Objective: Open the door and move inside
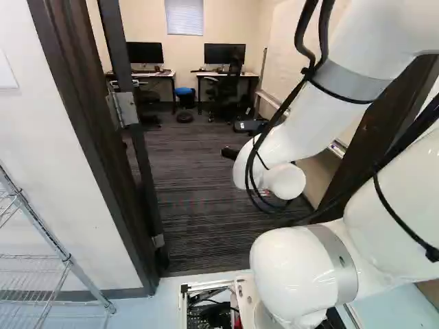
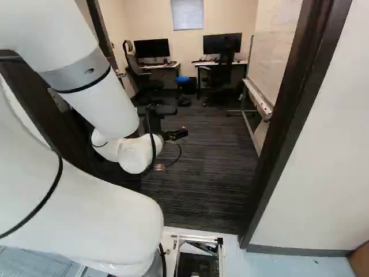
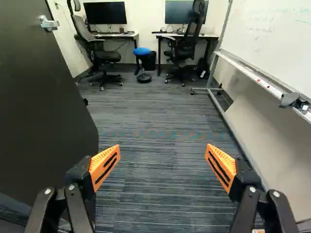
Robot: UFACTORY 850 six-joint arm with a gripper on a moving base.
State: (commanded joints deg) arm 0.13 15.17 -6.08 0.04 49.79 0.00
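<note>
We see bright, diffuse indoor light throughout. Small glossy highlights mark the arm [image 1: 295,271], lower right of the left base view; pale blinds [image 2: 187,14] shine at its counterpart's upper centre. In the wrist view, we find the door [image 3: 39,107] dim.

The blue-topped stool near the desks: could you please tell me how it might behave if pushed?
The blue-topped stool would likely rock or tip, being perched on one slim post. It probably would not roll away upright, as its round base shows no wheels.
</note>
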